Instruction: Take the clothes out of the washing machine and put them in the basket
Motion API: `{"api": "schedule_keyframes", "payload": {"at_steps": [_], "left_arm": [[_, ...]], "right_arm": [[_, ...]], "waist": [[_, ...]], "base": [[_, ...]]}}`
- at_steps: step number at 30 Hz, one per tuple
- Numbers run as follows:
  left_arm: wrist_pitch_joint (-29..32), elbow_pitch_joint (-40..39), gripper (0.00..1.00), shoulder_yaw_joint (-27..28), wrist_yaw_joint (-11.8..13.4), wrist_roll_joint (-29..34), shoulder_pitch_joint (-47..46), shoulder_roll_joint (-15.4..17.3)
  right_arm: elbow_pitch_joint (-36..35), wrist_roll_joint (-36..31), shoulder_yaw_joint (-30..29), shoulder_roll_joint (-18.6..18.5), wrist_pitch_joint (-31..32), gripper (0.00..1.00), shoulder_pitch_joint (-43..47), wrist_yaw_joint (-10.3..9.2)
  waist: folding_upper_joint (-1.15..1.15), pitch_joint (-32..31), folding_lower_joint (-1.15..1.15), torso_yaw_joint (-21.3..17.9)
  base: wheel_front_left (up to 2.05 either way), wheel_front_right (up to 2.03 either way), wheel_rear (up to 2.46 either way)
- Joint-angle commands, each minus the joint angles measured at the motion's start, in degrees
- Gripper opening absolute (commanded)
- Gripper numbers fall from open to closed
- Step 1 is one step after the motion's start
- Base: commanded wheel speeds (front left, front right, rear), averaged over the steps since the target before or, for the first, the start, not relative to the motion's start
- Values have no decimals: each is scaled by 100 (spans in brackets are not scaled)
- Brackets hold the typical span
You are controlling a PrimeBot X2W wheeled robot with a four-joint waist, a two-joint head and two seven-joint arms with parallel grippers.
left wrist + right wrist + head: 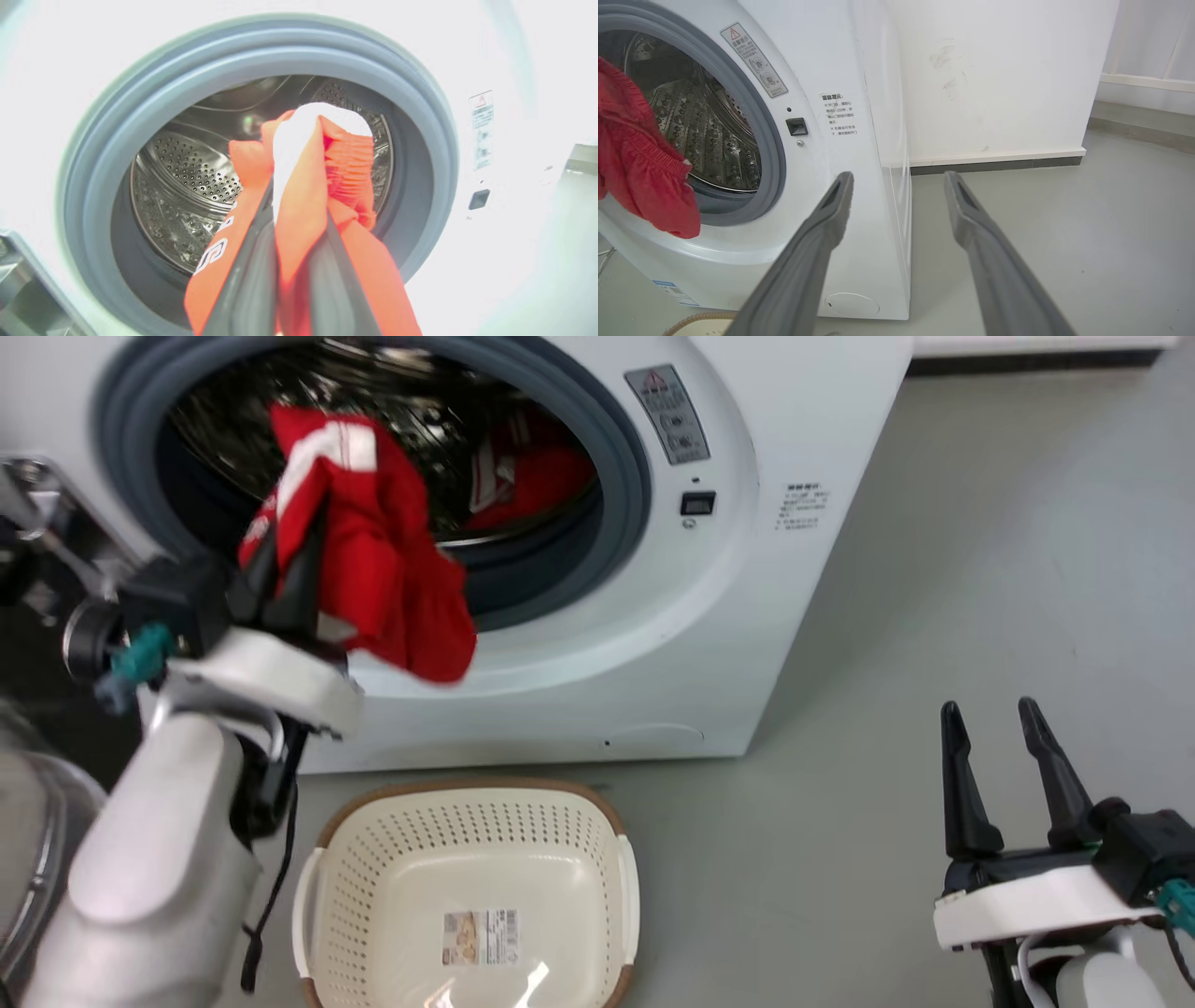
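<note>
At the lower left of the head view, the pale left forearm [159, 859] slants up to the left gripper [289, 555]. Its jaws are clamped on a red garment [392, 579], which hangs free in front of the lower left of the washing machine [794, 569] opening. The cloth droops down and to the right from the fingers, so its long axis runs diagonally.

The basket [467, 789] sits on the floor at the bottom centre of the frame, below the garment and a little to its right. Judging by that, the drop calls for a short swing down and right by the left arm.

Another red piece [537, 471] lies inside the drum at upper centre. At the lower right, the right gripper [990, 709] stands with its jaws wide and holding nothing, well apart from both basket and drum.
</note>
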Motion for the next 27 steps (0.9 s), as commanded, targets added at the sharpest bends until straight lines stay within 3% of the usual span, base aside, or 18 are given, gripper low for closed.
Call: {"api": "schedule_keyframes", "payload": {"at_steps": [1,8,14,20,27], "left_arm": [[-14,-206,0,48,38,41,253,-27],[55,-1085,0,22,216,21,1471,-30],[245,-1350,0,-172,294,-90,2177,-72],[280,-787,0,-423,252,-73,2370,-240],[154,639,0,-739,18,199,1926,-369]], "right_arm": [[27,-1,3,-2,-12,100,109,-4],[22,-66,22,-3,-12,100,340,-4],[-27,-104,36,-3,-12,100,348,-4],[-96,-187,23,-2,-12,100,205,-4],[-199,-274,-18,-3,-12,100,-29,-4]], "waist": [[0,-261,1,158],[0,-533,1,328],[0,-389,1,387],[0,-6,1,383],[0,654,1,260]], "base": [[0,0,0],[0,0,0],[0,0,0],[0,0,0],[0,0,0]]}}
